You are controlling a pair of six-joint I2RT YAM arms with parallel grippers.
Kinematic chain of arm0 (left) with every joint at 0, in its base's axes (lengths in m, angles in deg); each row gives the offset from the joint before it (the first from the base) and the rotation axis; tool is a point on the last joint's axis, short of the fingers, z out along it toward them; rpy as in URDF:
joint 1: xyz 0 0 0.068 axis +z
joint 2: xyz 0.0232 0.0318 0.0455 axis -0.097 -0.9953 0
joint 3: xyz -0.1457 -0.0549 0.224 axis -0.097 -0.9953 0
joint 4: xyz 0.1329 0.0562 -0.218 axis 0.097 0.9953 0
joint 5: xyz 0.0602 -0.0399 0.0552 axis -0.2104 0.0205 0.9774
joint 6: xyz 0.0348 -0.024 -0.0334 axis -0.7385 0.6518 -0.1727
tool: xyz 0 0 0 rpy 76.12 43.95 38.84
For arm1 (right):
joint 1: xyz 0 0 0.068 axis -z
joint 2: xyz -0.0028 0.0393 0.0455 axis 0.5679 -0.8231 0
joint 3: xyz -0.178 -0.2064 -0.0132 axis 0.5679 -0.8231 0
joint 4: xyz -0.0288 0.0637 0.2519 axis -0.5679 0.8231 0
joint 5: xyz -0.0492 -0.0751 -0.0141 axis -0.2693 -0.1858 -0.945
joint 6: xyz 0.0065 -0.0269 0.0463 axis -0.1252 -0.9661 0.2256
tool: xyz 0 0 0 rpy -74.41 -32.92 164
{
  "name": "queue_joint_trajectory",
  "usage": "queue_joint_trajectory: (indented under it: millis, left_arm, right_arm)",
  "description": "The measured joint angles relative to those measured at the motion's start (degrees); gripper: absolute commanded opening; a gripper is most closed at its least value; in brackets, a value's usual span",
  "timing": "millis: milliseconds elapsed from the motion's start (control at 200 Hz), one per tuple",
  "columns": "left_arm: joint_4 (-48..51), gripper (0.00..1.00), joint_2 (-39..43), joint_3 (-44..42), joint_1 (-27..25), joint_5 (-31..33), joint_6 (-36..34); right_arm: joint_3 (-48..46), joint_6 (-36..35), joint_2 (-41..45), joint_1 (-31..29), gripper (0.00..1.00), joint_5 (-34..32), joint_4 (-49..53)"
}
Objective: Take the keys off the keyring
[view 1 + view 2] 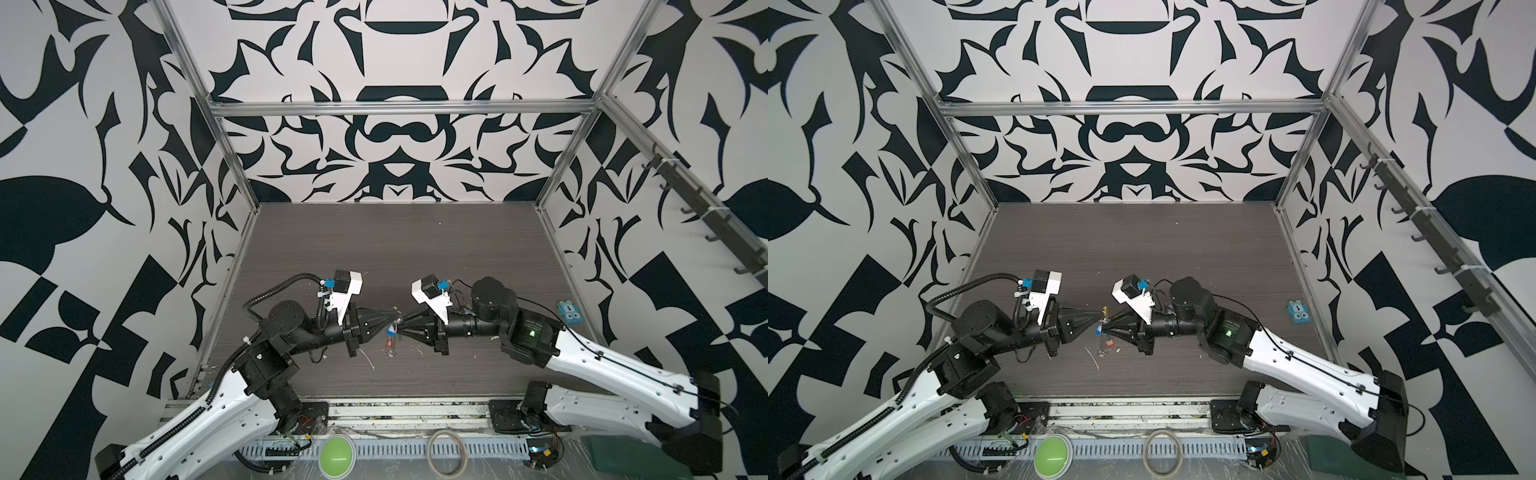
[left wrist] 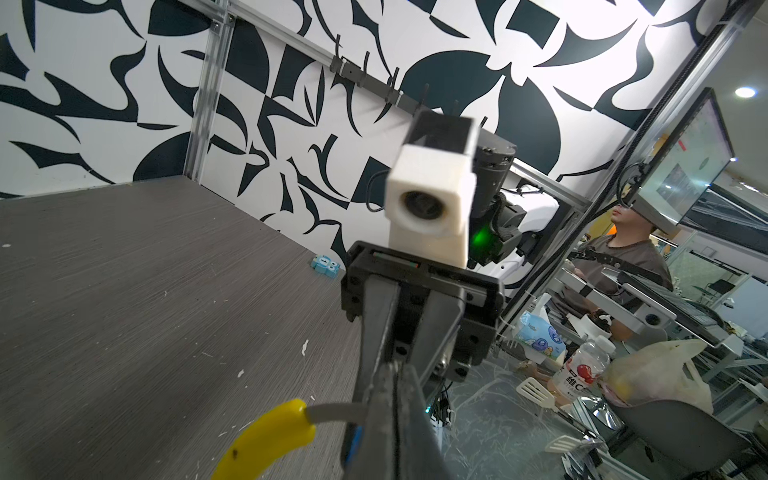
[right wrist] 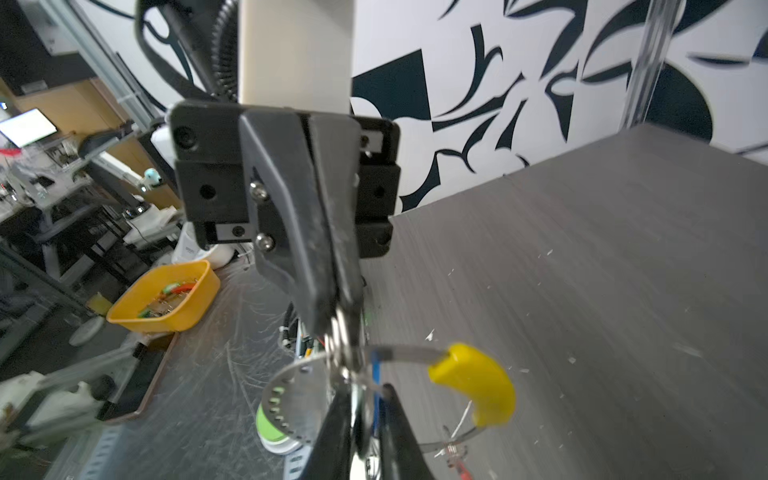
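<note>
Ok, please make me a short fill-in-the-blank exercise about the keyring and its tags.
1. The sleeve on the wire keyring is ___.
2. The left pincer is ___ on the keyring's wire.
3. The lower tag, under the blue tag, is ___.
Missing words: yellow; shut; red.
</note>
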Motion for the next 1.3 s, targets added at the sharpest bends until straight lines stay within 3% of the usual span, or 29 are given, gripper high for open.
queue_joint_trajectory:
  millis: [105,275,650,1165,1300]
  left_arm:
    - [0.0,0.00,0.5,0.0,0.0,0.0,-0.1]
    - [0.0,0.00,0.6,0.0,0.0,0.0,-0.2]
    - [-2.2,0.00,0.7,0.0,0.0,0.0,0.2]
    - [-2.5,0.00,0.7,-0.2,0.0,-0.3,0.3]
    - [-2.8,0.00,0.7,-1.0,0.0,-0.5,0.3]
  right_arm:
    - [0.0,-0.7,2.1,-0.1,0.40,-1.3,2.9]
    - [0.0,-0.6,6.8,-0.1,0.43,-3.9,4.0]
    - [0.0,5.6,4.2,-0.1,0.44,-5.1,-7.4]
    - [0.0,9.6,2.6,-0.2,0.19,-1.6,-12.1]
    - [0.0,9.7,2.3,-0.2,0.17,-1.3,-12.1]
